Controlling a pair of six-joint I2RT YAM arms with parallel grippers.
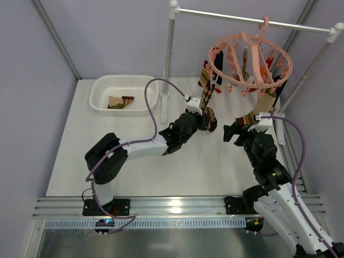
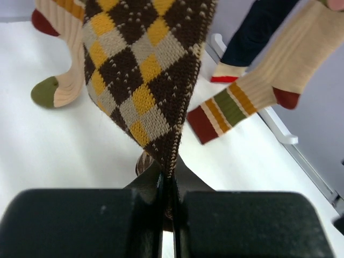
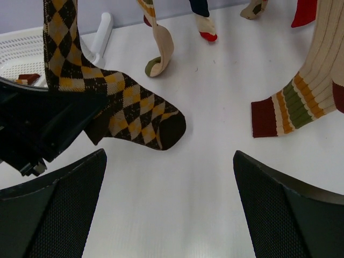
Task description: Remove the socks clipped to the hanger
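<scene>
The salmon-pink ring hanger (image 1: 251,58) hangs by its hook from the white rail, with several socks clipped under it. My left gripper (image 1: 200,120) (image 2: 167,174) is shut on the lower part of the brown-and-yellow argyle sock (image 2: 145,80) (image 3: 134,115), which still hangs from the hanger's left side. The sock's toe droops beyond the jaws. My right gripper (image 1: 236,132) (image 3: 169,156) is open over the table below the hanger, holding nothing. A cream sock with olive, yellow and red stripes (image 3: 290,107) (image 2: 231,107) hangs just to its right.
A white basket (image 1: 102,92) at the back left holds folded socks (image 1: 121,101). The white rail stand's post (image 1: 170,54) rises beside it. A cream sock with an olive toe (image 2: 54,88) and a navy sock (image 2: 258,27) also hang nearby.
</scene>
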